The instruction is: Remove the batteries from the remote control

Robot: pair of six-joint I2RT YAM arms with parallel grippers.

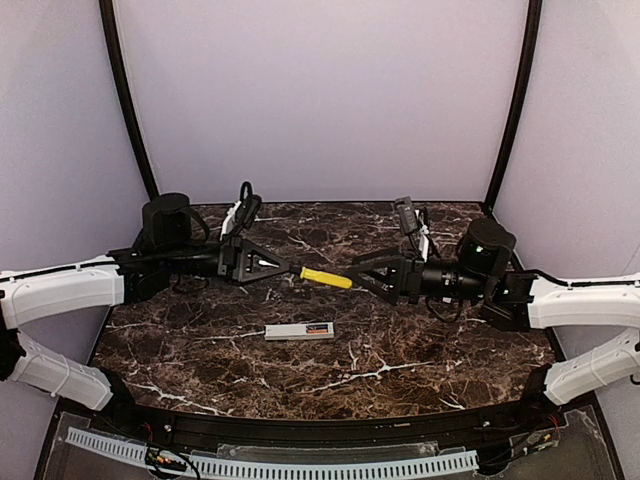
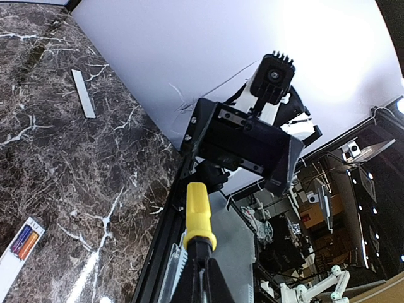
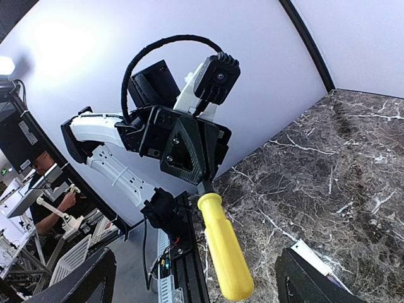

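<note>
You've got the left gripper [image 1: 288, 267] clamped on the screwdriver [image 1: 327, 277] and the right gripper [image 1: 358, 276] gaping open at its handle, while the remote control [image 1: 299, 331] lies crosswise down below, closer to the left one, with the batteries [image 1: 319, 328] at its right-gripper end.

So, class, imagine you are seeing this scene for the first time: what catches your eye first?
The yellow-handled screwdriver, held in mid-air over the dark marble table by the shut left gripper, its handle reaching into the open right gripper. On the table nearby, the white remote control lies with its recess open, batteries inside.
</note>
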